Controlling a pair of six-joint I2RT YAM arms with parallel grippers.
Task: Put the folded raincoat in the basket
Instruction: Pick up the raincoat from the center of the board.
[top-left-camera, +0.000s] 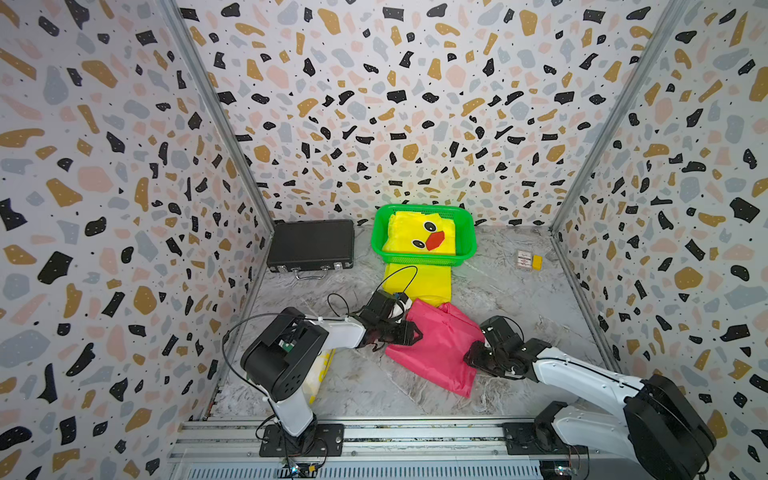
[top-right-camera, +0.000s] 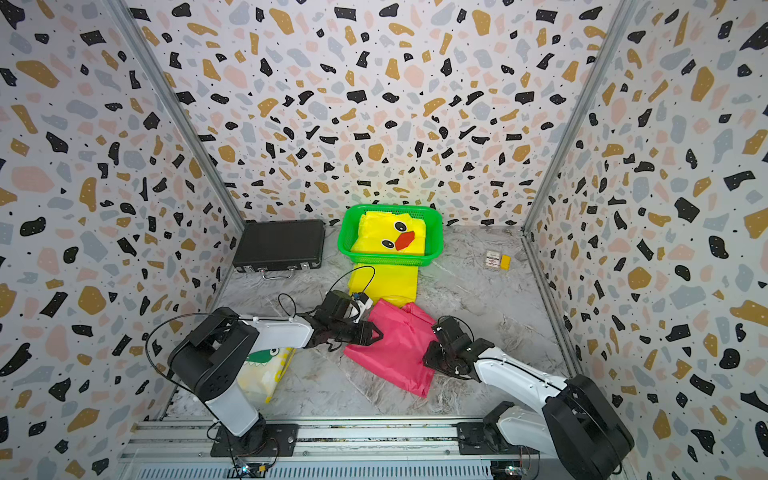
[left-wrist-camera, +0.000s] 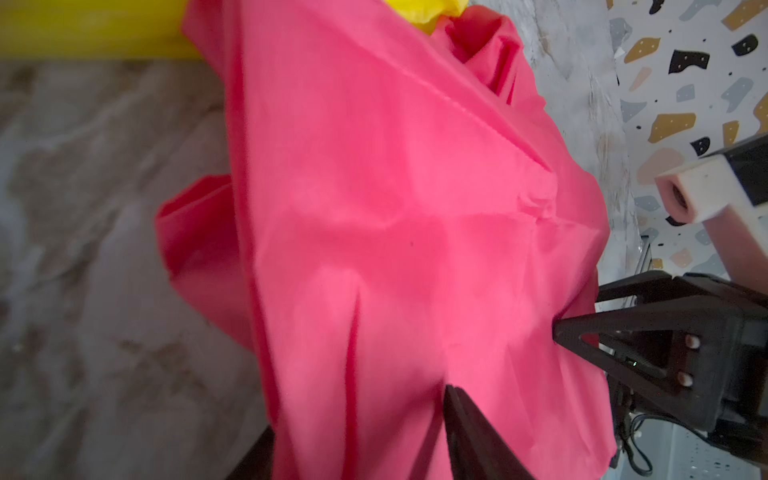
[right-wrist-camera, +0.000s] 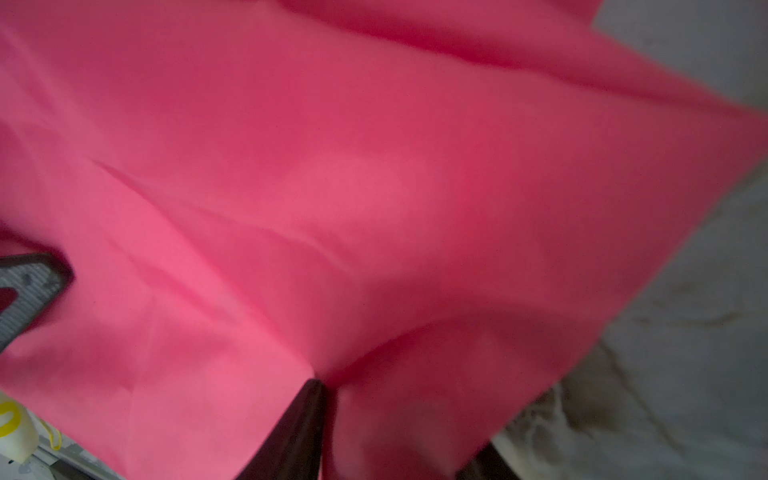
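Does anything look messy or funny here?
Yes. A yellow duck raincoat fills the green basket, yet more yellow sheet lies flat on the table against its front wall, seemingly tucked underneath. The pink raincoat is bunched up at its far corner.

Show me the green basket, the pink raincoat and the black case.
green basket (top-left-camera: 424, 260), a top view, front wall
pink raincoat (top-left-camera: 436, 345), a top view, cloth middle
black case (top-left-camera: 309, 243), a top view, lid

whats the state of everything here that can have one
pink raincoat, folded, lying on the table, outside the basket
basket, upright, holds the yellow duck raincoat
black case, shut, lying flat
left tool, jaws around the pink raincoat's edge, grip unclear
right tool, jaws around its opposite edge, grip unclear
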